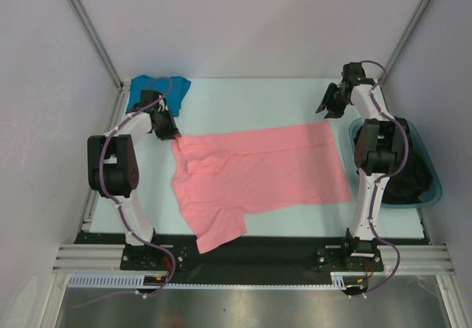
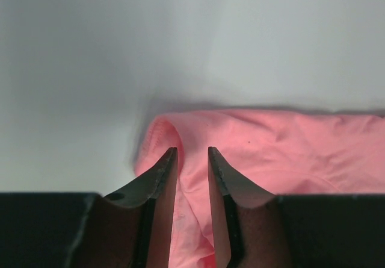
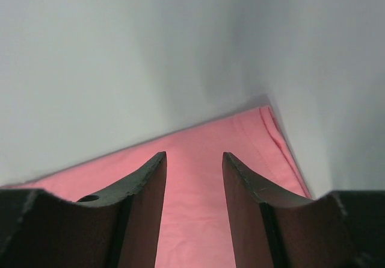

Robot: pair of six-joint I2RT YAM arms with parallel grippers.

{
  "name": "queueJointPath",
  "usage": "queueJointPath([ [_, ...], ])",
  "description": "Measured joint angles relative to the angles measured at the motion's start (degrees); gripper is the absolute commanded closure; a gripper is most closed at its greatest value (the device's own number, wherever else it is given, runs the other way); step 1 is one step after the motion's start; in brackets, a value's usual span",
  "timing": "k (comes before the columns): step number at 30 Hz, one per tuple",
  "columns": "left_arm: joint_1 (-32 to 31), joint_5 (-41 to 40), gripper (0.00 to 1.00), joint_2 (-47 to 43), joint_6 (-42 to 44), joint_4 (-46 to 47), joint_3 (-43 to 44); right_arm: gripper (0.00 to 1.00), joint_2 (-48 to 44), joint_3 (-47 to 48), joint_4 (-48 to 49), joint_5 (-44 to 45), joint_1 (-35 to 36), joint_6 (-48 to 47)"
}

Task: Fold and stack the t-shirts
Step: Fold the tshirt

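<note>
The salmon pink t-shirt [image 1: 265, 173] lies spread across the middle of the table, one sleeve folded in at its left end and another hanging toward the near edge. The teal-blue t-shirt [image 1: 177, 87] is bunched at the back left corner. My left gripper [image 1: 168, 130] sits low at the pink shirt's back left corner. Its fingers stand a little apart, with a ridge of pink t-shirt [image 2: 289, 153] in the gap of the left gripper [image 2: 192, 150]. My right gripper [image 1: 324, 107] hangs open above the back right corner of the pink t-shirt [image 3: 240, 135], nothing held in the right gripper [image 3: 194, 155].
A translucent teal tub [image 1: 431, 180] with dark cloth [image 1: 405, 177] inside stands at the right edge, beside the right arm. Grey walls and slanted frame posts close in the back and sides.
</note>
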Motion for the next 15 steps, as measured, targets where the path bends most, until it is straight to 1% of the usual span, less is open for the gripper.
queueJointPath([
  [5,1.49,0.50,0.68,1.29,-0.59,0.85,1.38,0.51,1.31,0.09,0.02,0.17,-0.37,0.00],
  [10,1.46,1.33,0.66,1.46,-1.03,0.92,1.38,0.49,3.21,1.36,-0.22,0.92,-0.57,-0.15],
  [15,1.49,2.99,0.65,3.74,-1.09,1.14,1.86,0.47,4.55,2.12,-0.46,3.32,-0.66,-0.72],
])
